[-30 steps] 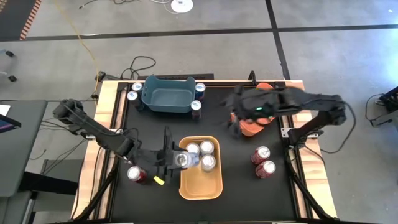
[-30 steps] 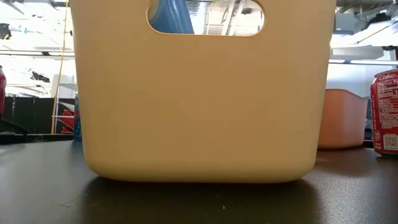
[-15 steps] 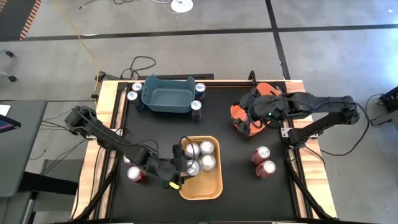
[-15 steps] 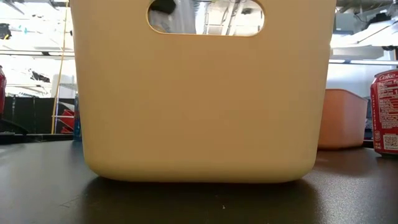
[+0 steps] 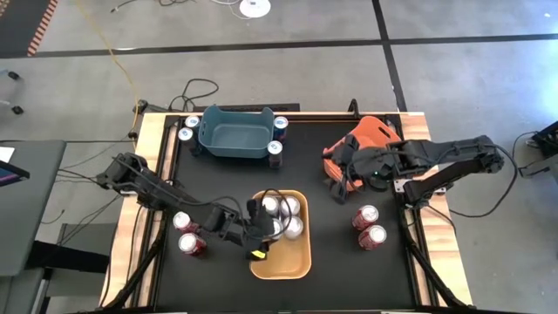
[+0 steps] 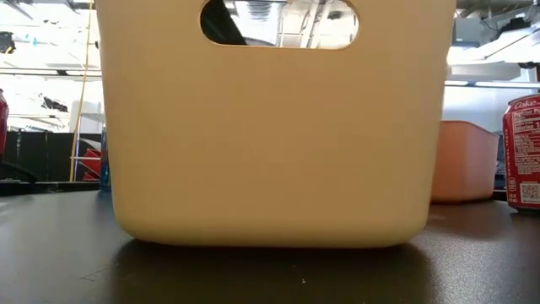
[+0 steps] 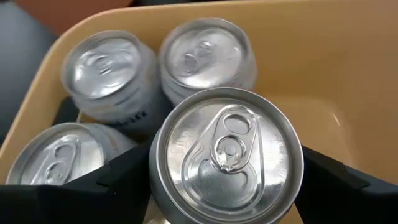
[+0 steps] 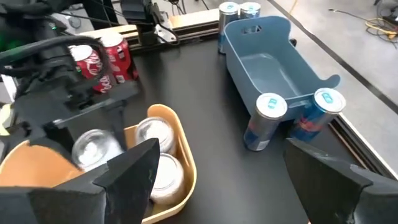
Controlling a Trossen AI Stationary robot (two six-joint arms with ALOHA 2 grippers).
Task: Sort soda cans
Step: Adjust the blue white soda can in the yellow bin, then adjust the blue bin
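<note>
1. While the black table carries three bins, the teal bin stands at the far side, the orange bin to the right, and the yellow bin near the front.
2. The left gripper reaches into the yellow bin, its fingers clasping a silver can beside three other silver cans.
3. The right gripper hovers at the orange bin with fingers spread and empty.
4. Blue cans flank the teal bin; red cans stand at right, more red ones at left.
</note>
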